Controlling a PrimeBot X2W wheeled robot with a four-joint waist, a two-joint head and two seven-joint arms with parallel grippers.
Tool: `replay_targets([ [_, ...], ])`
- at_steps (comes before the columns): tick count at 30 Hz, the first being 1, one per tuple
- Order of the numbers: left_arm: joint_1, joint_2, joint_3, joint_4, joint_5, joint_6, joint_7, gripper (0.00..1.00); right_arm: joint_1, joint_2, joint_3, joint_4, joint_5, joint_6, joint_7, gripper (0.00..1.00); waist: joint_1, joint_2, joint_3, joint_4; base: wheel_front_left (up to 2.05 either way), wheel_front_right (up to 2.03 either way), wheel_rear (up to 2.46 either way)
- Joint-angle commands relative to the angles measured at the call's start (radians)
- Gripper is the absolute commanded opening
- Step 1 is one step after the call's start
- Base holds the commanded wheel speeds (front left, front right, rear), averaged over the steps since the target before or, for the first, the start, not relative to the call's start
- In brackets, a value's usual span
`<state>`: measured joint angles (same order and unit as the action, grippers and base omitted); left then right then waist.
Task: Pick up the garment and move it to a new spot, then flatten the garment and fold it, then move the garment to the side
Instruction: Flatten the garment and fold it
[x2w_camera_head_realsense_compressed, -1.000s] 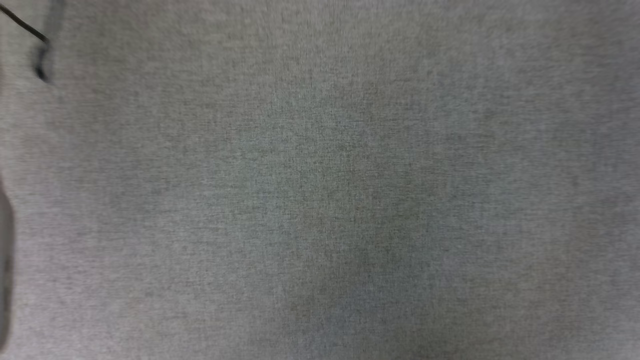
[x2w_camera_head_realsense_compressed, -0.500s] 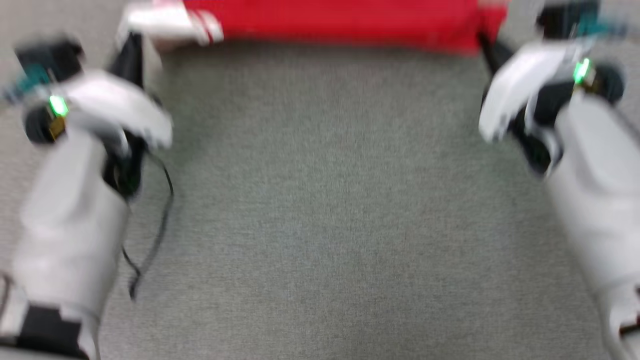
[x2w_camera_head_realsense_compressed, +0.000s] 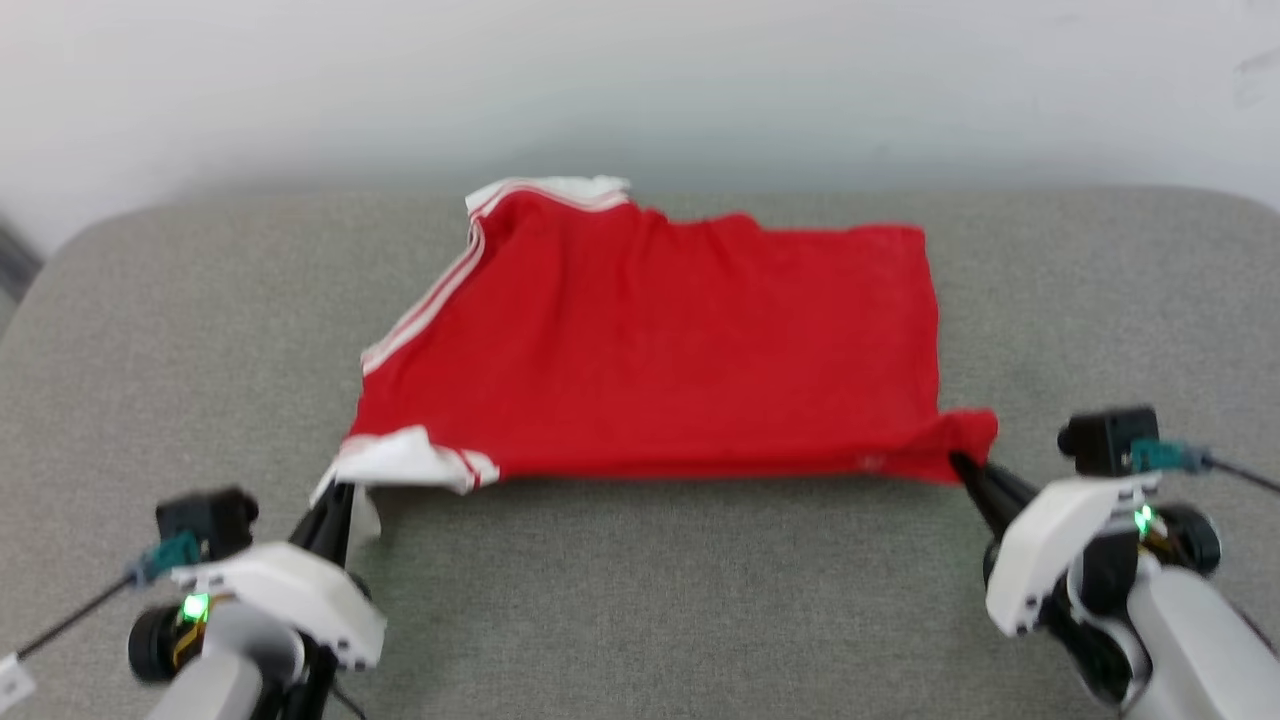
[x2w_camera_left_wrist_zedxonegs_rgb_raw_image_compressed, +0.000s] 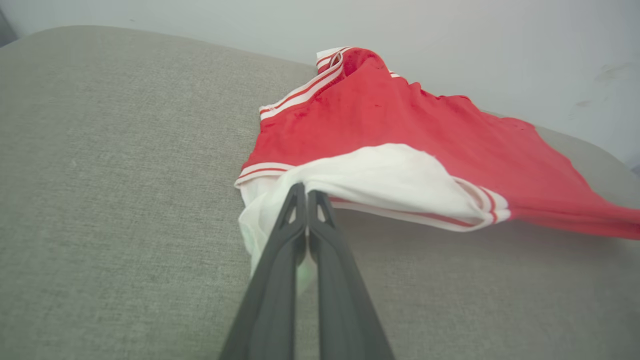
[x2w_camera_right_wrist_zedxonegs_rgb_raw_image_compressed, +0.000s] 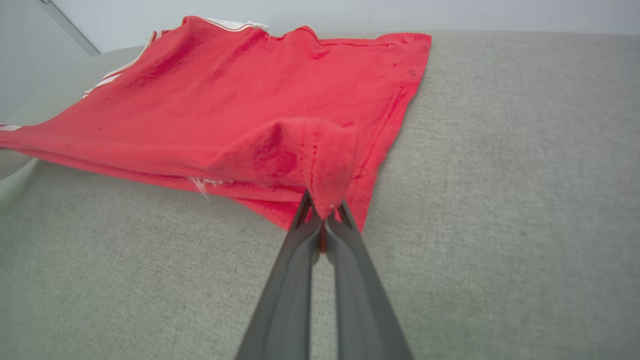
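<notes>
Showing the garment (x2w_camera_head_realsense_compressed: 660, 350) on the grey surface (x2w_camera_head_realsense_compressed: 700, 620), toward its far edge below the pale wall (x2w_camera_head_realsense_compressed: 640, 80). The head view is slightly soft, so the weave and stitching are hard to make out. A mostly red face is turned up, and whatever lies beneath it is hidden. A white sleeve (x2w_camera_head_realsense_compressed: 405, 462) with striped trim is bunched at the near-left corner, and more white trim peeks out at the far-left corner. Both forearms are cut off by the bottom edge of the head view.

The left gripper (x2w_camera_left_wrist_zedxonegs_rgb_raw_image_compressed: 306, 192) is closed, its fingers pressed together with the tips buried in the white sleeve cloth that it pinches. The right gripper (x2w_camera_right_wrist_zedxonegs_rgb_raw_image_compressed: 322, 210) is likewise clamped, with the red near-right corner puckered into a small peak between its tips. The near hem runs taut between the two grips and is raised just off the surface. The far part of the garment lies flat.
</notes>
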<state>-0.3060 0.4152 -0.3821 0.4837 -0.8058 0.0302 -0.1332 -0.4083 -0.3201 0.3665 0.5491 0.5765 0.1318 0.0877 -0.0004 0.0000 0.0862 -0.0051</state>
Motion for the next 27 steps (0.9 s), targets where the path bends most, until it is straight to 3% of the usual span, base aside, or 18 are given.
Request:
replay_targets([
  [1,0.091,0.028,0.014,-0.088,-0.010,0.052,0.019,0.00,0.085,-0.013,-0.032,-0.057,-0.010,-0.002,0.025,0.00,0.0004,0.0000,-0.056,0.001,0.00,0.00,0.00],
  [2,0.138,0.039,0.021,-0.140,-0.017,0.079,0.030,0.00,0.126,-0.012,-0.053,-0.092,-0.018,-0.002,0.040,0.00,0.0004,0.0000,-0.065,0.000,0.00,0.00,0.00],
  [3,0.138,0.039,0.021,-0.140,-0.017,0.079,0.030,0.00,0.126,-0.012,-0.053,-0.092,-0.018,-0.002,0.040,0.00,0.0004,0.0000,-0.065,0.000,0.00,0.00,0.00],
  [4,0.229,0.058,0.030,-0.250,-0.027,0.134,0.060,0.00,0.213,-0.004,-0.097,-0.160,-0.034,-0.002,0.083,0.00,0.0004,0.0000,-0.085,0.000,0.00,0.00,0.00],
  [5,0.229,0.058,0.030,-0.250,-0.027,0.134,0.060,0.00,0.213,-0.004,-0.097,-0.160,-0.034,-0.002,0.083,0.00,0.0004,0.0000,-0.085,0.000,0.00,0.00,0.00],
  [6,0.312,0.081,0.041,-0.356,-0.034,0.190,0.083,0.00,0.292,0.006,-0.144,-0.233,-0.055,-0.002,0.122,0.00,0.0004,0.0000,-0.100,0.002,0.00,0.00,0.00],
  [10,0.446,0.126,0.057,-0.539,-0.028,0.286,0.131,0.00,0.434,0.043,-0.234,-0.378,-0.097,-0.002,0.218,0.00,0.0004,0.0000,-0.111,0.007,0.00,0.00,0.00],
  [16,0.543,0.168,0.065,-0.714,-0.023,0.362,0.179,0.00,0.559,0.102,-0.343,-0.533,-0.154,-0.002,0.327,0.00,0.0004,0.0000,-0.114,0.017,0.00,0.00,0.00],
  [20,0.519,0.187,0.065,-0.763,-0.024,0.361,0.204,0.00,0.568,0.138,-0.382,-0.597,-0.185,-0.002,0.381,0.00,0.0004,0.0000,-0.094,0.020,0.00,0.00,0.00],
  [27,0.317,0.191,0.037,-0.661,-0.029,0.268,0.259,0.00,0.426,0.153,-0.364,-0.559,-0.242,-0.002,0.422,0.00,0.0004,0.0000,0.011,0.005,0.00,0.00,0.00],
])
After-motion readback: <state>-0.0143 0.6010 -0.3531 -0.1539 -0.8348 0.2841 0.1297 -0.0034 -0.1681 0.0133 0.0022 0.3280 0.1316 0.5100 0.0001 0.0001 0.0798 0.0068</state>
